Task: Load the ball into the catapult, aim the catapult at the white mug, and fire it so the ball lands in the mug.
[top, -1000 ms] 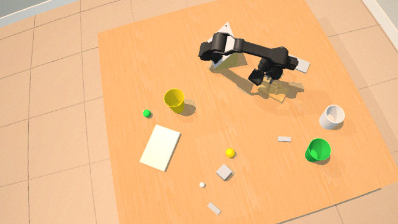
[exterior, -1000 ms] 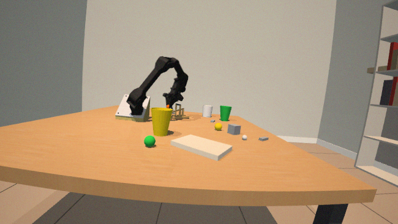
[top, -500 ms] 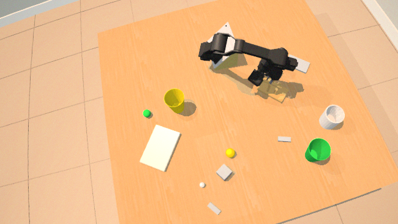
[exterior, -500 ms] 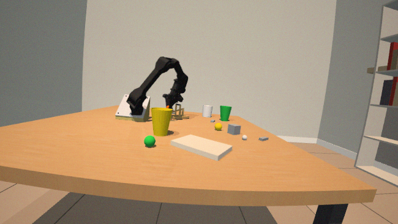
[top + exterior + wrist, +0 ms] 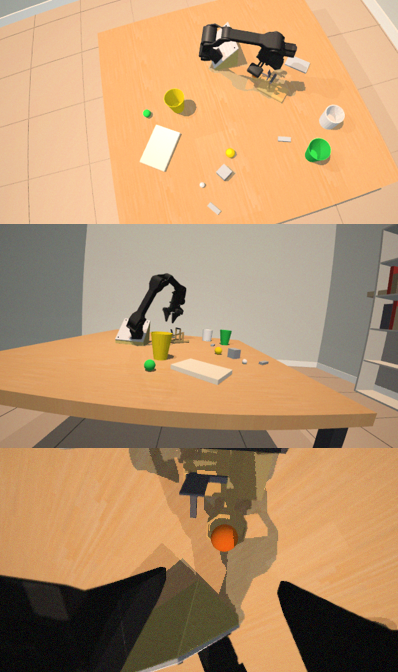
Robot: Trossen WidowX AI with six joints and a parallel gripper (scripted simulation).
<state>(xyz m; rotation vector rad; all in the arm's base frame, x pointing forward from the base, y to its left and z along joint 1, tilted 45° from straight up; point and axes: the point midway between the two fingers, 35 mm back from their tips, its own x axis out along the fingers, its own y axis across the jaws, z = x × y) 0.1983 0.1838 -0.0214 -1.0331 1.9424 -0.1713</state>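
The orange ball [image 5: 224, 538] sits in the round cup at the near end of the catapult's arm in the wrist view. The wooden catapult [image 5: 278, 95] [image 5: 182, 342] [image 5: 241, 479] stands on the table beside the robot's base, partly hidden under the arm in the top view. A dark lever [image 5: 194, 485] is at its side. The white mug [image 5: 325, 120] [image 5: 207, 335] stands upright, to the right of and below the catapult in the top view. My gripper [image 5: 169, 321] [image 5: 221, 579] is open and empty, above the catapult, with the ball clear of both fingers.
A green cup [image 5: 312, 154] [image 5: 225, 337] stands near the mug. A yellow cup [image 5: 178, 105] [image 5: 161, 346], green ball [image 5: 147, 113] [image 5: 149, 365] and pale slab [image 5: 160, 148] [image 5: 200, 370] are farther off. A yellow ball [image 5: 230, 153], grey block [image 5: 224, 172] and small white ball [image 5: 202, 185] also lie out.
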